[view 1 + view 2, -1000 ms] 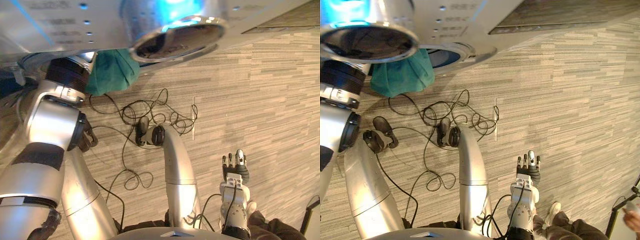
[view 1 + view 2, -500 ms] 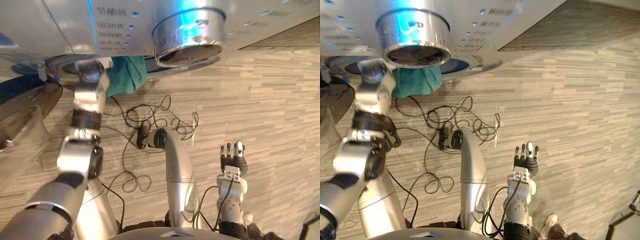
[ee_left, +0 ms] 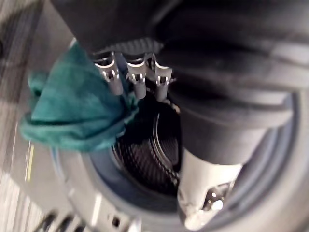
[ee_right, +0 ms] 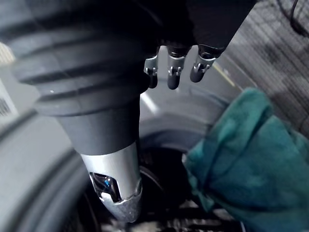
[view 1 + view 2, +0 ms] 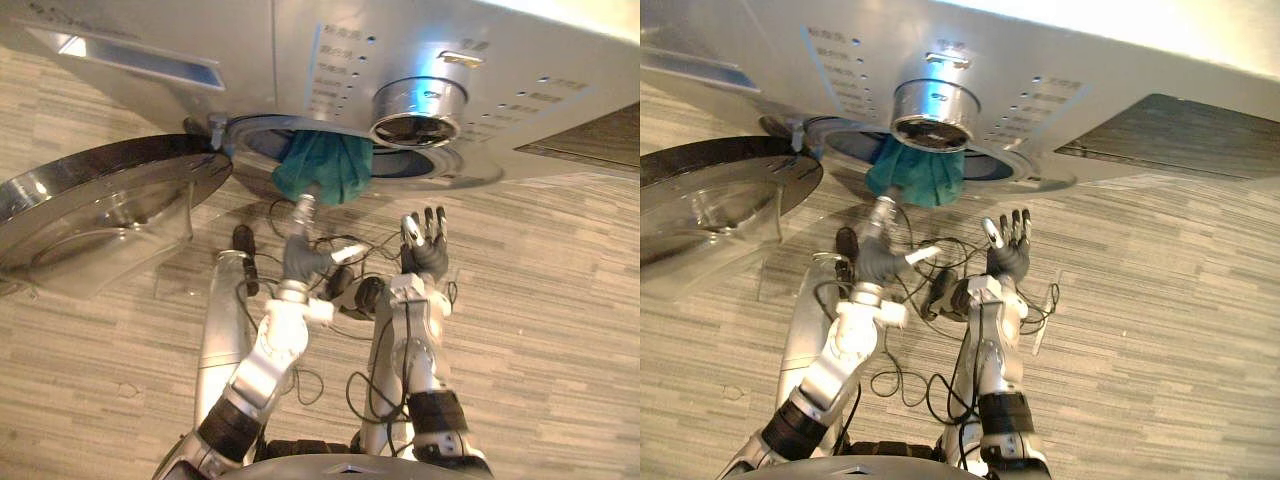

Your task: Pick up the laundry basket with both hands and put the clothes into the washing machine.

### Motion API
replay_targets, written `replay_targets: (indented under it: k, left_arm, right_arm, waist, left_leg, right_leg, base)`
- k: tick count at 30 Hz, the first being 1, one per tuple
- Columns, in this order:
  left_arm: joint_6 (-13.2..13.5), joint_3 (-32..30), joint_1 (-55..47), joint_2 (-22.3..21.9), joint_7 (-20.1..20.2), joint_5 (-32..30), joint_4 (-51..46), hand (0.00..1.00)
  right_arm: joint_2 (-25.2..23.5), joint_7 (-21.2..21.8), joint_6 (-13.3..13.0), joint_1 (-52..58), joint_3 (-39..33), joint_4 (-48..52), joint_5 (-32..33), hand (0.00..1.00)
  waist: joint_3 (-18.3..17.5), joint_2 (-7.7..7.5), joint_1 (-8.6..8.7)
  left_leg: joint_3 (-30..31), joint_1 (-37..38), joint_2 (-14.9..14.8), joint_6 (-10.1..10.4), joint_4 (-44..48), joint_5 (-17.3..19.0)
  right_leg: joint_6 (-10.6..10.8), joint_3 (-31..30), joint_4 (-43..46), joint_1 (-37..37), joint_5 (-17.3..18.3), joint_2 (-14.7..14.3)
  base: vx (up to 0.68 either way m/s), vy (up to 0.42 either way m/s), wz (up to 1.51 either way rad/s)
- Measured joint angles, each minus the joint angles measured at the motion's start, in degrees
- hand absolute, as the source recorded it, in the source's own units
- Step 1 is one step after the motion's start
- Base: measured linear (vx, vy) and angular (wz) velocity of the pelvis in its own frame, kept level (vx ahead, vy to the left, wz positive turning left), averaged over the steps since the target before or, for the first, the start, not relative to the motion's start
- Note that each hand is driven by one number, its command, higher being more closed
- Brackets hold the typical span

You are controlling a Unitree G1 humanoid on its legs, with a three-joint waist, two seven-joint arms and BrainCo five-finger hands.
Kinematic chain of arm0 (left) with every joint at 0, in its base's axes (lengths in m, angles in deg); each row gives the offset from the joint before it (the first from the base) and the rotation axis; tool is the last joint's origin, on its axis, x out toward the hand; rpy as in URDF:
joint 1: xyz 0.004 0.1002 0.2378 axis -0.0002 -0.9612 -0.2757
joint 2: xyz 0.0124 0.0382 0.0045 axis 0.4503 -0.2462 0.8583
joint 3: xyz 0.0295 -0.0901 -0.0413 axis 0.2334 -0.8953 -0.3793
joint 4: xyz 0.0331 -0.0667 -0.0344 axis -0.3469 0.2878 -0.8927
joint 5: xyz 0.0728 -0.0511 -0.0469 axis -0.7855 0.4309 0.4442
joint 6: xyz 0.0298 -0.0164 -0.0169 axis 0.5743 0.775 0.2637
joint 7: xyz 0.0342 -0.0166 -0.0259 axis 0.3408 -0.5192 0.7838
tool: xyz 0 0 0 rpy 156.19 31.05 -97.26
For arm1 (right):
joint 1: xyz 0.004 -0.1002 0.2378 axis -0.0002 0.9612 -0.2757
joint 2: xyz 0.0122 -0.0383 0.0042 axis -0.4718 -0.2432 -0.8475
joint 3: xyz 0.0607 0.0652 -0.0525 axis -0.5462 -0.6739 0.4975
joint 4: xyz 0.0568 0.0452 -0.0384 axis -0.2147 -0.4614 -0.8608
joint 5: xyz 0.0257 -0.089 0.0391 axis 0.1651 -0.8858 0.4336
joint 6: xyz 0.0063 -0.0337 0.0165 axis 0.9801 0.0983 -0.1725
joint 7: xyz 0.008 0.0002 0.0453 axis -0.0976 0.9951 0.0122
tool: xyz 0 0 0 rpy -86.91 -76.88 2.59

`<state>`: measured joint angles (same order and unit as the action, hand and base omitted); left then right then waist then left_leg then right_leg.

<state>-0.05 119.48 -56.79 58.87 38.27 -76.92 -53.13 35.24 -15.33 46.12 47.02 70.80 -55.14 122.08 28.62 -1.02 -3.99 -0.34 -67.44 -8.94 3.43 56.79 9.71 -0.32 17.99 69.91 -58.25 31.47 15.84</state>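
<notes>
Resting straight, parted fingers (image 3: 137,83) of the left hand (image 5: 299,259) at the edge of the teal cloth (image 5: 325,168), clamping nothing. Holding the right hand (image 5: 424,248) nearby, fingers likewise apart and empty. Leaving the cloth draping over the lip of the washing machine (image 5: 300,60), beside its open door (image 5: 100,210). Probably finishing the loading; next, needing a push deeper into the drum (image 3: 145,154).

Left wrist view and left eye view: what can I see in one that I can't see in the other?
The left wrist view looks into the dark, holey drum. The left eye view adds the open round door, the silver knob and the rest of the open right hand. Both share the left hand by the green cloth hanging out of the washing machine.
</notes>
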Motion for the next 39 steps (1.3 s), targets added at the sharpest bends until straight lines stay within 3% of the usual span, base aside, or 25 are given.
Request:
replay_targets:
  k: [2,4,6,10,16,26,34,35,38,39]
  left_arm:
    - [1.0,3.0,-1.4,0.9,1.4,-1.3,-0.3,0.0]
    - [1.1,3.4,-2.0,1.3,1.7,-2.4,-0.3,0.0]
    - [1.1,2.6,-1.1,1.3,1.9,-2.4,-0.2,0.0]
    - [1.1,-1.6,-1.3,1.5,1.8,-2.3,-0.2,0.0]
    - [0.9,-7.5,-1.5,1.6,-0.2,-2.2,-0.1,0.0]
    - [0.5,-7.7,-1.8,0.9,0.5,-0.9,0.1,0.0]
    - [0.4,-8.1,-3.2,0.2,1.0,1.6,-1.4,0.0]
    - [0.3,-8.1,-3.6,0.0,1.0,2.2,-1.6,0.0]
    - [0.2,-8.2,-5.4,-0.9,0.9,3.5,-3.6,0.0]
    - [0.2,-8.1,-5.5,-1.1,0.9,3.6,-4.0,0.0]
  right_arm:
    - [2.6,-1.0,0.1,-5.6,1.6,-5.2,-2.9,0.0]
    - [5.2,-1.0,1.3,-10.9,3.2,-10.5,-5.1,0.0]
    - [9.0,-1.0,3.6,-16.8,5.4,-16.6,-7.4,0.0]
    - [12.6,-1.1,5.9,-24.3,7.9,-26.5,-10.0,0.0]
    - [19.0,-2.1,5.8,-28.0,8.8,-34.4,-11.5,0.0]
    - [24.5,-2.6,4.4,-30.4,15.5,-40.3,-11.6,0.0]
    - [28.0,-6.4,2.3,-32.7,20.1,-41.6,-11.6,0.0]
    - [28.4,-7.4,2.2,-32.9,20.2,-41.6,-11.6,1.0]
    - [29.5,-8.7,2.2,-33.8,21.7,-41.3,-10.9,1.0]
    - [29.7,-8.9,2.1,-34.1,21.8,-41.0,-10.9,1.0]
  waist:
    - [0.8,1.11,-0.96]
    - [0.9,1.28,-1.56]
    - [2.1,2.3,-1.89]
    - [2.2,2.43,-2.53]
    - [2.3,2.61,-2.62]
    - [2.2,2.71,-3.84]
    - [2.2,2.89,-3.83]
    - [2.2,2.91,-3.82]
    - [2.0,3.2,-4.58]
    - [2.0,3.26,-4.59]
  left_leg:
    - [0.0,-0.3,0.2,0.1,0.1,-0.1]
    - [0.0,-1.3,0.5,0.1,0.3,-0.4]
    - [0.5,-2.4,1.6,0.1,1.3,-0.5]
    - [1.0,-4.8,3.0,0.3,2.4,-0.8]
    - [1.0,-6.4,4.4,0.2,1.6,-2.0]
    - [-0.1,-6.6,4.3,-0.2,-2.2,-4.8]
    - [-0.6,-8.6,6.4,-0.2,-6.6,-4.8]
    - [-1.1,-8.7,6.3,-0.2,-8.4,-4.9]
    - [-0.8,-9.0,5.5,-1.3,-3.8,-4.3]
    - [-0.6,-9.7,5.7,-1.3,-3.5,-5.6]
  right_leg:
    - [0.2,0.0,0.4,-0.2,0.2,0.2]
    - [0.2,-0.1,1.2,-1.6,0.4,0.7]
    - [0.3,0.1,3.1,-2.1,1.3,1.8]
    - [0.6,-0.1,5.8,-4.3,2.3,3.2]
    - [1.0,0.0,7.4,-5.7,3.5,5.1]
    - [0.7,1.6,5.5,-5.9,3.2,5.9]
    - [0.6,3.2,4.2,-8.1,3.0,8.2]
    - [0.4,3.9,3.5,-8.2,2.9,8.6]
    - [-0.4,5.3,3.7,-9.1,2.0,9.5]
    - [-0.1,5.1,4.1,-9.7,1.7,9.5]
  base:
    - [-0.03,-0.043,0.1]
    - [-0.03,-0.038,0.1]
    - [-0.03,-0.03,0.27]
    - [-0.04,-0.041,0.27]
    - [-0.04,-0.033,0.24]
    - [-0.02,-0.012,0.08]
    - [-0.01,0.016,0.21]
    - [-0.04,0.004,0.42]
    - [-0.03,0.044,0.0]
    - [-0.03,0.093,-0.29]
